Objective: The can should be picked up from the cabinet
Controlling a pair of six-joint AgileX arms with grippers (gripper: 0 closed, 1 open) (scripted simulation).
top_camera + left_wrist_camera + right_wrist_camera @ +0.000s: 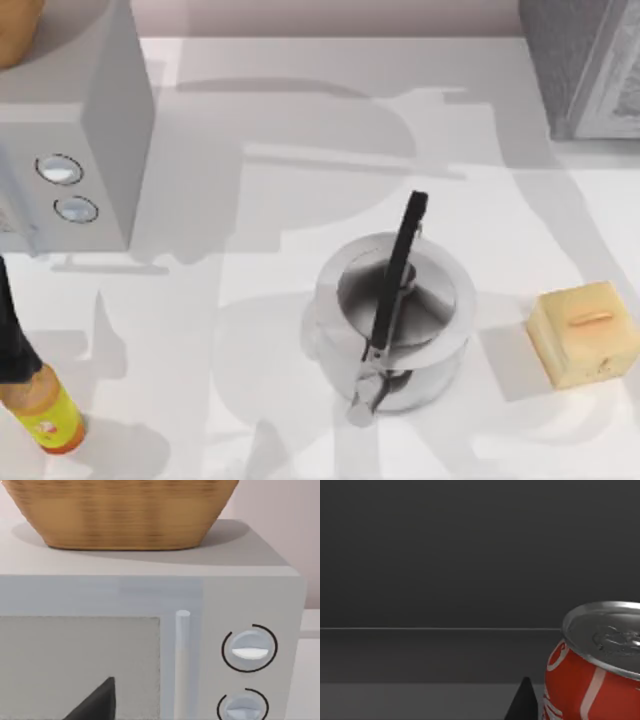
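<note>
The can [592, 665] is red with white stripes and a silver lid, standing upright on a dark shelf inside the cabinet [585, 65], which sits at the table's far right corner. A dark tip of my right gripper [522, 702] shows close beside the can, with a narrow gap between them; I cannot tell whether it holds anything. The cabinet's inside is dark around the can. My left gripper [95, 702] shows as a dark tip in front of the microwave's door.
A white microwave [75, 150] stands at the far left with a woven basket [120, 510] on top. A steel pot [395, 320] with a black handle sits mid-table, a tan cube [585, 335] at its right, an orange bottle [50, 410] at the near left.
</note>
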